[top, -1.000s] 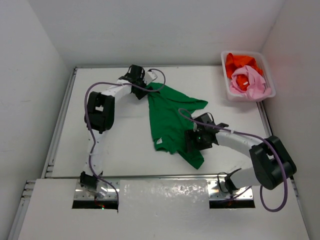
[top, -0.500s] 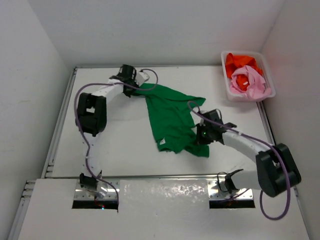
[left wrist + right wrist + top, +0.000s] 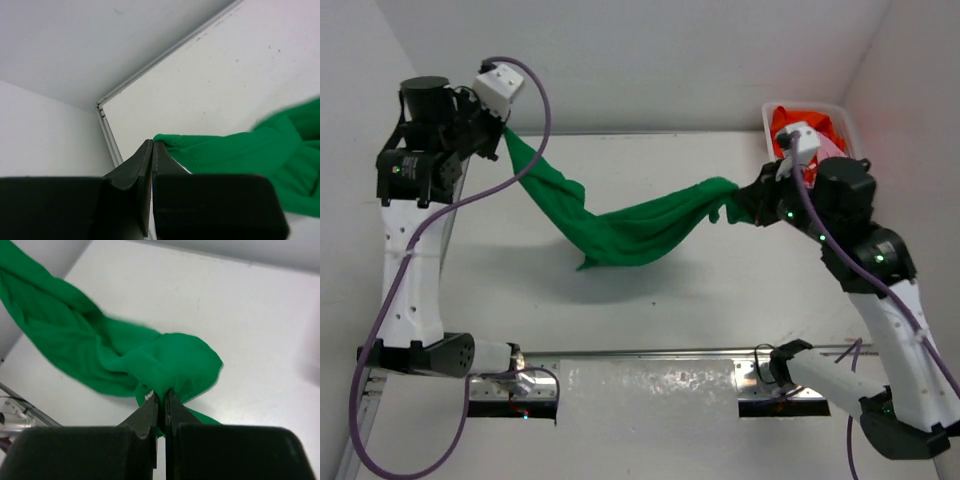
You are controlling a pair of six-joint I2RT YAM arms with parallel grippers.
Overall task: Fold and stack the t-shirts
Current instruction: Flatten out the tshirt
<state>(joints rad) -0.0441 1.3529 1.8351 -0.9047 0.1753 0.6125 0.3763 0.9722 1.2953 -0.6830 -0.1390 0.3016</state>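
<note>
The white counter (image 3: pixel 650 300) fills most of the view. The left arm (image 3: pixel 410 250) and the right arm (image 3: pixel 880 290) rise high at its two sides. Between them the green t-shirt (image 3: pixel 620 235) hangs in the air over the counter as a sagging band, lowest near the middle. The white basket (image 3: pixel 810 104) sits at the far right corner, partly behind the right arm, with the orange t-shirt (image 3: pixel 783 124) inside. The left jaws are pressed together on one end of the green cloth. The right jaws pinch the other, bunched end.
</note>
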